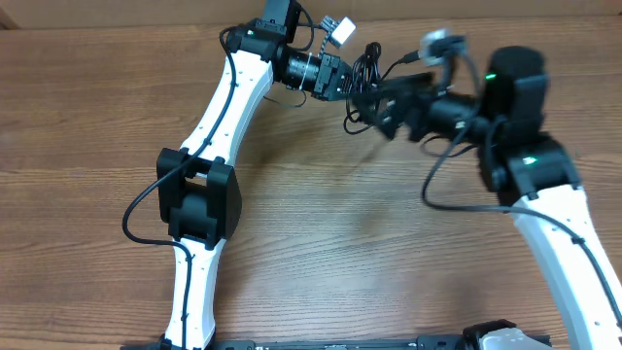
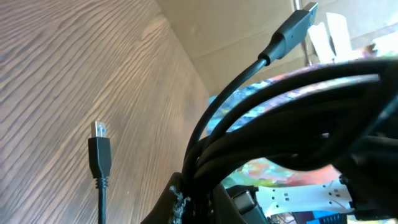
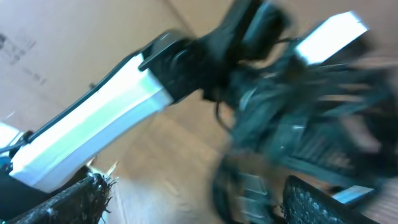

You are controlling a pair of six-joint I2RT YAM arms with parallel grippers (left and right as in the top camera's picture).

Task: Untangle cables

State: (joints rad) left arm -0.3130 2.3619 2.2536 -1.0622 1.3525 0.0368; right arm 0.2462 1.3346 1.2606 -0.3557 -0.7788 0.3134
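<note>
The cables are a bundle of thin black cords [image 1: 366, 76], held above the wooden table at the back centre. My left gripper [image 1: 352, 86] is shut on the bundle. In the left wrist view the cords [image 2: 249, 143] rise out of the fingers [image 2: 199, 202]. One plug end [image 2: 99, 152] hangs free at the left and another [image 2: 297, 26] sticks up. My right gripper [image 1: 387, 109] is right beside the bundle. Its view is blurred; its fingers [image 3: 199, 199] are wide apart and empty, with the cords [image 3: 280, 118] just ahead.
The wooden table [image 1: 321, 224] stretches in front of both arms. A cardboard wall [image 2: 236, 25] stands at the back edge. A small white object [image 1: 340, 29] and a grey one [image 1: 437, 42] are mounted on the grippers.
</note>
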